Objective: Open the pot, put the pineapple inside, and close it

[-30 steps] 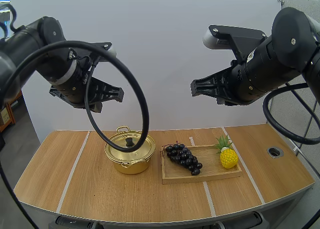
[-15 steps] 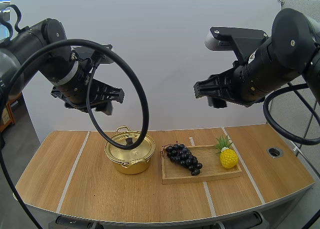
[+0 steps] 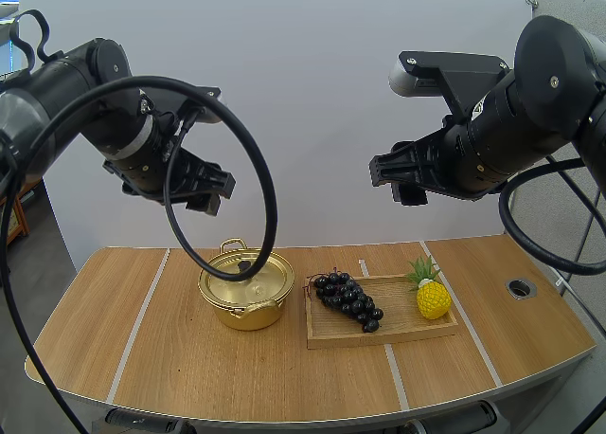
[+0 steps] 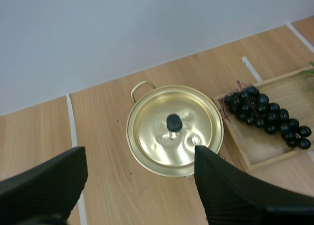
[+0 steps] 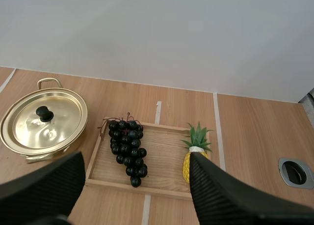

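The left tool hangs high above the left part of the bench, released – in the left wrist view its two black fingers stand well apart with nothing between them, and the pot sits on the bench below the gap. The gold pot stands left of the bench's middle, well below the tool. Its lid is on, the black knob is at the centre, and one loop handle points toward the back wall. Just beside the pot, to its right, lies a wooden tray. A bunch of dark grapes lies on the tray's left half, running from the back corner toward the front. The pineapple stands upright at the tray's right end, green crown up, apart from the grapes and outside the pot. The right tool hangs high above the tray, touching nothing – in the right wrist view its fingers are spread wide, with grapes and pineapple on the tray beneath. Near the bench's right edge sits a small round metal port.
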